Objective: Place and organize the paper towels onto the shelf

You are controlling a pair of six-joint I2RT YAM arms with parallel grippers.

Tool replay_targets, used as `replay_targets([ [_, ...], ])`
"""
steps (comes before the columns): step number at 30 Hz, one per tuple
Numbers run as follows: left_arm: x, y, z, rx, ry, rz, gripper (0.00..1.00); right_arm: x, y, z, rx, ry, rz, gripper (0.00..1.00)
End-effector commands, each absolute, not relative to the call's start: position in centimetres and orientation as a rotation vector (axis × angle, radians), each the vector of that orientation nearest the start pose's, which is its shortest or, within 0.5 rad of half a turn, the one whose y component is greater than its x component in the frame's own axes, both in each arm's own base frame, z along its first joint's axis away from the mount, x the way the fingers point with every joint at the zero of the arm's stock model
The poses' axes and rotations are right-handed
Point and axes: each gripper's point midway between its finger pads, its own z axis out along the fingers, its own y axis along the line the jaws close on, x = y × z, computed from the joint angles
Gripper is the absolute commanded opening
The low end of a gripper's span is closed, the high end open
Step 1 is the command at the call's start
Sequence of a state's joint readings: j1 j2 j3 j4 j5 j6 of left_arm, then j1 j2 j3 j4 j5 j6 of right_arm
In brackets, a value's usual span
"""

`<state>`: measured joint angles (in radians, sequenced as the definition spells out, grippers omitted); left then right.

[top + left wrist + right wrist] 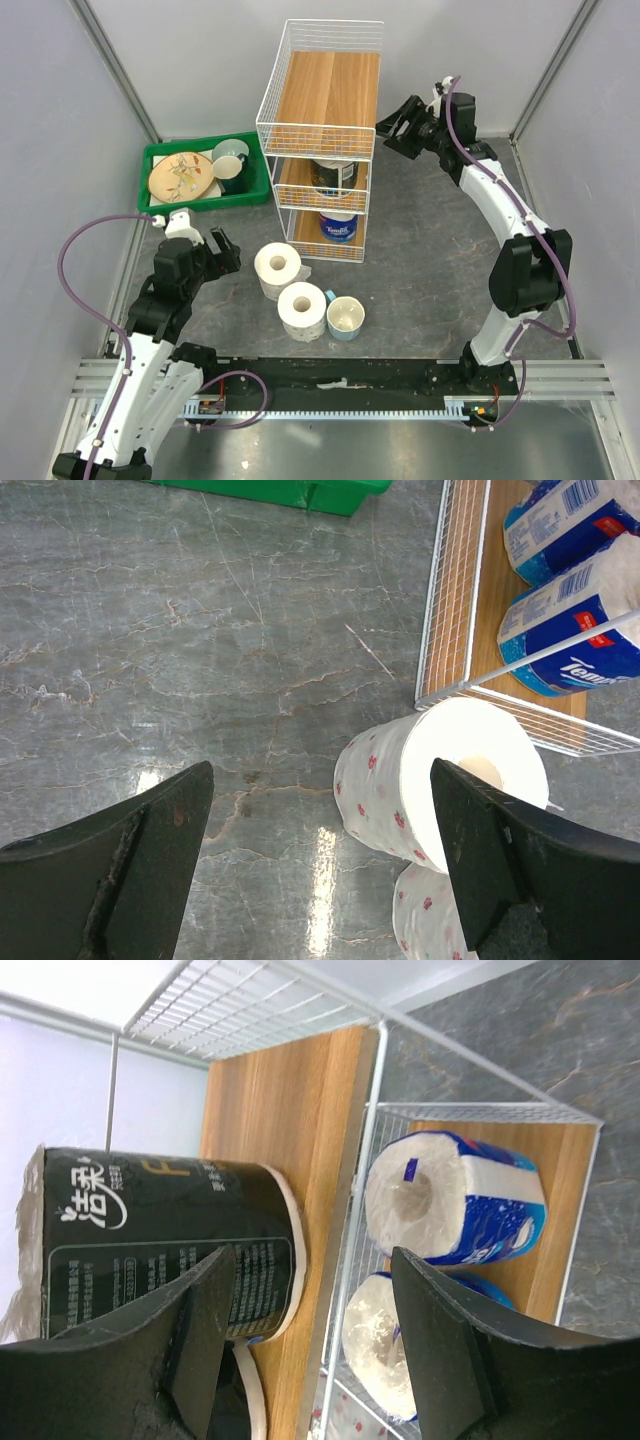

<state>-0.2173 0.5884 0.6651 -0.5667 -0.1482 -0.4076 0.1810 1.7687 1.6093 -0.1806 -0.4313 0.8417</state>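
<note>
The shelf (325, 90) stands at the back middle, its top board bare. Two dark-wrapped paper towel rolls sit on the middle tier and two blue-wrapped rolls (338, 226) on the bottom tier. Two white rolls (277, 268) (302, 310) with a red flower print stand on the table in front. My left gripper (222, 248) is open and empty, left of the nearer roll (395, 790). My right gripper (394, 130) is open and empty beside the shelf's right side, facing two dark rolls (170, 1240) and two blue rolls (460, 1195) (385, 1345).
A green tray (160, 155) with a plate and cups stands at the back left. A pale blue cup (345, 318) sits against the front white roll. Grey walls close in both sides.
</note>
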Motion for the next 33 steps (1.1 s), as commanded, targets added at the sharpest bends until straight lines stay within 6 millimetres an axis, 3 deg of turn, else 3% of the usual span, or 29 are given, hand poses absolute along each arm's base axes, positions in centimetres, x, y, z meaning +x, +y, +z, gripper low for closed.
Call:
replay_targets([
  [1, 24.7, -4.2, 20.2, -0.285, 1.990, -0.237, 0.96, 49.7, 20.3, 32.2, 0.270, 1.931, 1.158, 0.71],
  [25, 24.6, -4.1, 20.3, -0.288, 1.987, -0.233, 0.96, 49.6, 22.3, 32.0, 0.211, 1.947, 1.220, 0.71],
  [33, 24.6, -4.1, 20.3, -0.287, 1.985, -0.235, 0.96, 49.5, 21.8, 31.5, 0.236, 1.952, 1.183, 0.71],
])
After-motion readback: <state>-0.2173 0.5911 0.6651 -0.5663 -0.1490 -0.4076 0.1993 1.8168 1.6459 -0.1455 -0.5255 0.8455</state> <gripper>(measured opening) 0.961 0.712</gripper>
